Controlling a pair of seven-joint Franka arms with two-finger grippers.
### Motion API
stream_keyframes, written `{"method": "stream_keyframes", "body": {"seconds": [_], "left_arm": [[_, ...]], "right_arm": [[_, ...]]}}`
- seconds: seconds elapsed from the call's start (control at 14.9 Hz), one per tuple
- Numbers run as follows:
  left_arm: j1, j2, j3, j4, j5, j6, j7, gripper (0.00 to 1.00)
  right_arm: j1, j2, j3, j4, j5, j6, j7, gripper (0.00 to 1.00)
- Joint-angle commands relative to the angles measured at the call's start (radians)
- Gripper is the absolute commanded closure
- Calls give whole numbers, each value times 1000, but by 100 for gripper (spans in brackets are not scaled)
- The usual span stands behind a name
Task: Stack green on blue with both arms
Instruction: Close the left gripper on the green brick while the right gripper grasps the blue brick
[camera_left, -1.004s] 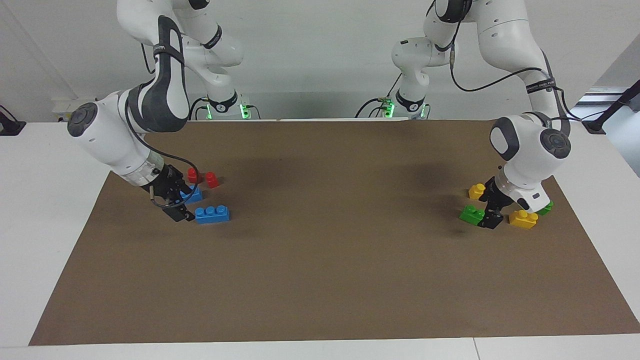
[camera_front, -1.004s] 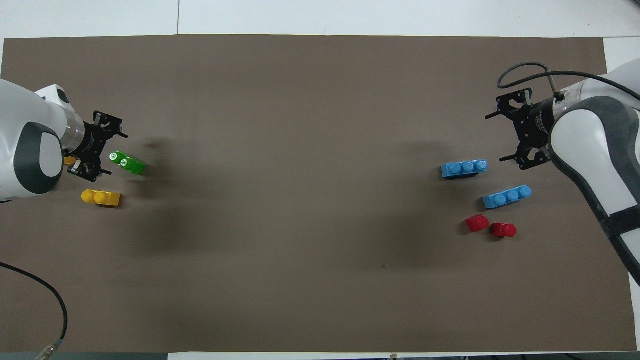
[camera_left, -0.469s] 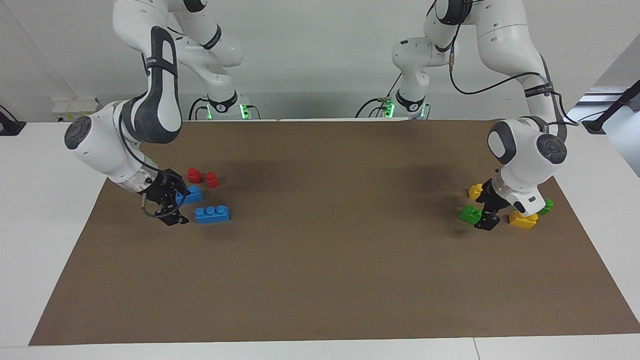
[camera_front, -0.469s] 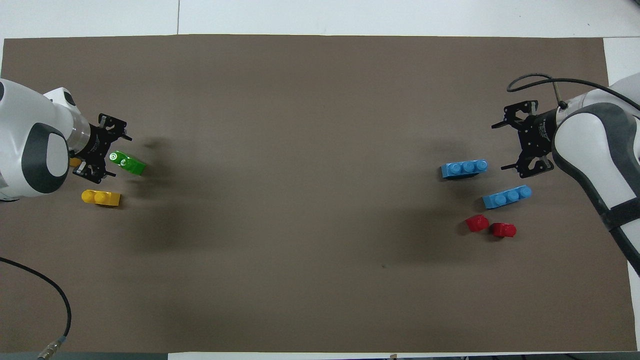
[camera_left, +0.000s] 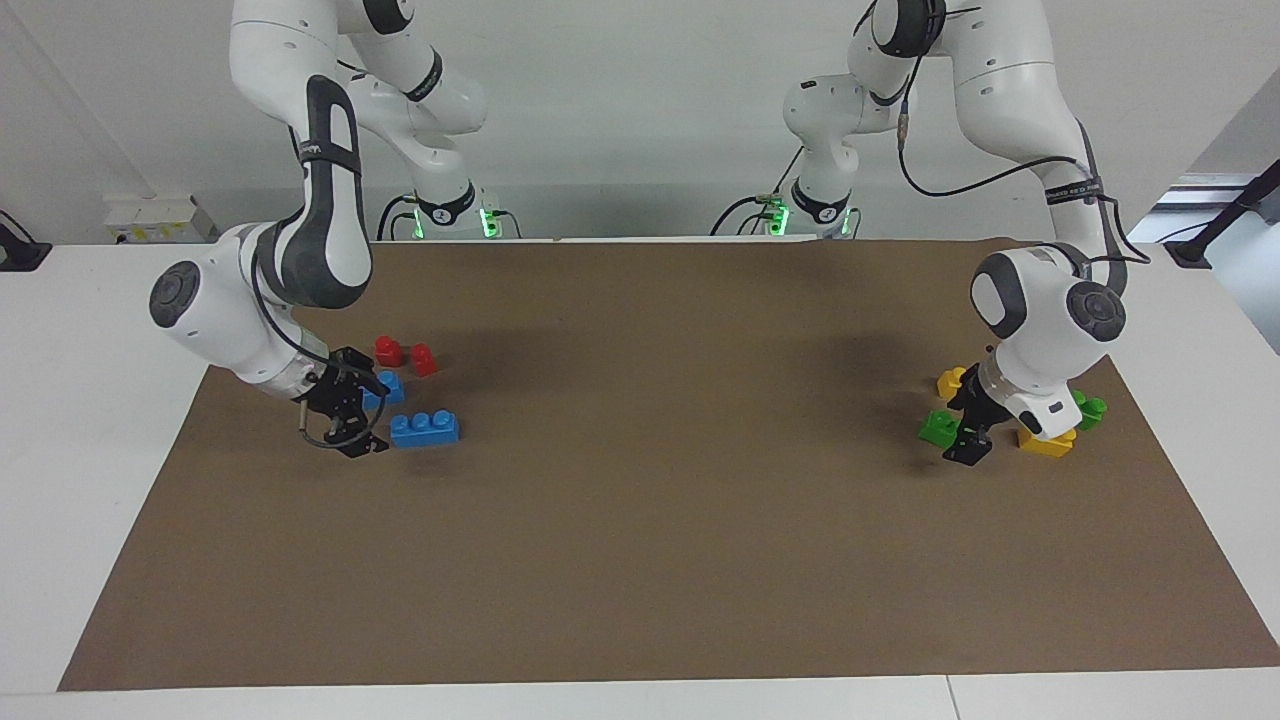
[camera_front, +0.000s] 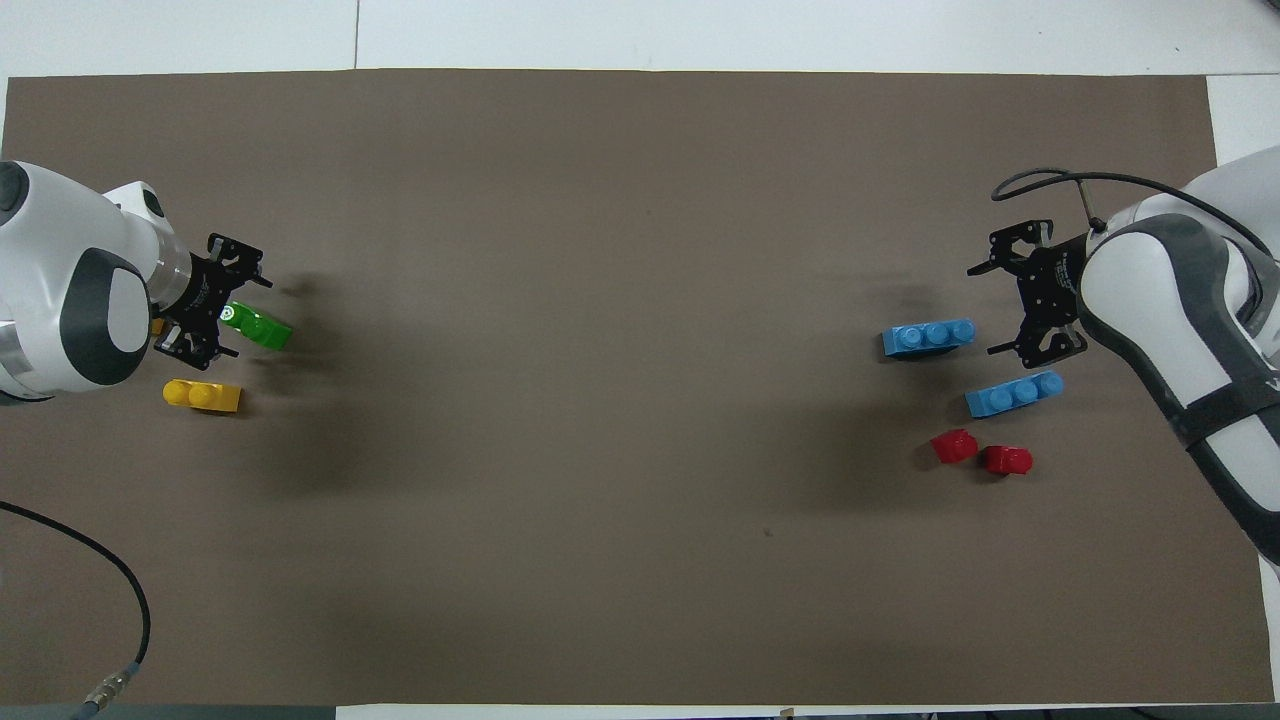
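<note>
A green brick (camera_left: 938, 428) (camera_front: 260, 329) lies on the brown mat at the left arm's end of the table. My left gripper (camera_left: 963, 427) (camera_front: 241, 313) hangs low and open, with that brick's end between its fingers and no grip on it. A second green brick (camera_left: 1090, 411) shows past the left wrist. At the right arm's end lie two blue bricks; beside the end of the one farther from the robots (camera_left: 425, 428) (camera_front: 929, 337), my right gripper (camera_left: 366, 420) (camera_front: 986, 310) stands open and holds nothing. It partly hides the nearer blue brick (camera_left: 388, 388) (camera_front: 1013, 395) in the facing view.
Two small red blocks (camera_left: 388, 350) (camera_left: 424, 359) sit nearer to the robots than the blue bricks. Two yellow bricks (camera_left: 1045, 442) (camera_left: 952, 381) flank the left gripper. A black cable (camera_front: 110, 590) lies at the mat's (camera_left: 640, 560) corner by the left arm.
The right gripper has come down and in toward the end of the farther blue brick. The left gripper has edged forward around the green brick's end. No brick has moved.
</note>
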Motion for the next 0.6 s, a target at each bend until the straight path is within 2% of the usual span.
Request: {"method": "stream_keyframes", "body": {"seconds": [0.0,0.33,0.54], "left_arm": [[4,-2,2,-3,-13,13,44,2],[9,-2,2,-2,-13,14,52,8],[9,0,2,-3,-13,19,57,9]], "right_arm": [[-12,-5,8,-56,66,61,-29,0],[-14,5,8,-75,83,85,-56,0],[-12,15,8,-96,83,136,-61,0]]}}
